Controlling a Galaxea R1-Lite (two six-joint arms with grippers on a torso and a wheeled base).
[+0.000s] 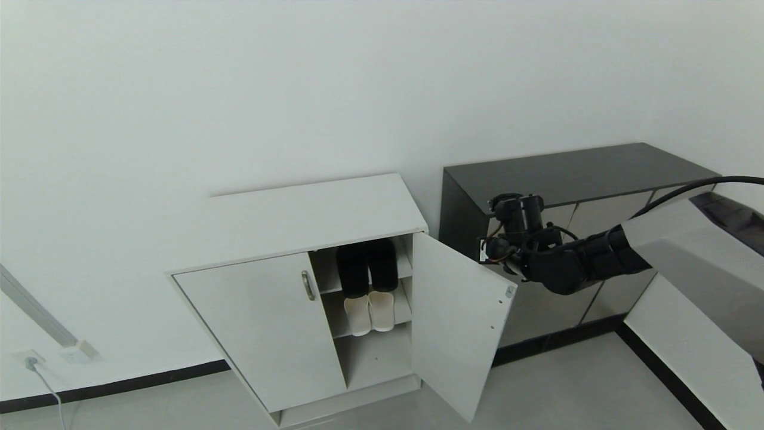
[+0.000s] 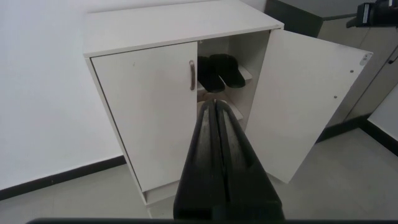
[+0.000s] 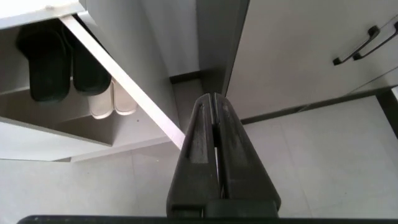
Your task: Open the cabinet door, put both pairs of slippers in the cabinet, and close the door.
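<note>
The white cabinet [image 1: 310, 209] has its left door [image 1: 262, 328] closed and its right door [image 1: 456, 316] swung open. A black pair of slippers [image 1: 367, 266] lies on the upper shelf, with a white pair [image 1: 370, 312] on the shelf below. My right gripper [image 1: 492, 248] is shut and empty, just outside the open door's top outer corner. In the right wrist view the right gripper [image 3: 214, 98] hangs beyond the door's top edge [image 3: 124, 81], with both pairs [image 3: 59, 62] behind it. My left gripper [image 2: 214, 106] is shut and empty, in front of the cabinet and apart from it.
A dark sideboard [image 1: 573, 170] with grey doors and bar handles [image 3: 364, 43] stands right of the cabinet, close behind my right arm. A wall socket with a cable [image 1: 27, 360] sits low at the left. Pale floor lies in front of the cabinet.
</note>
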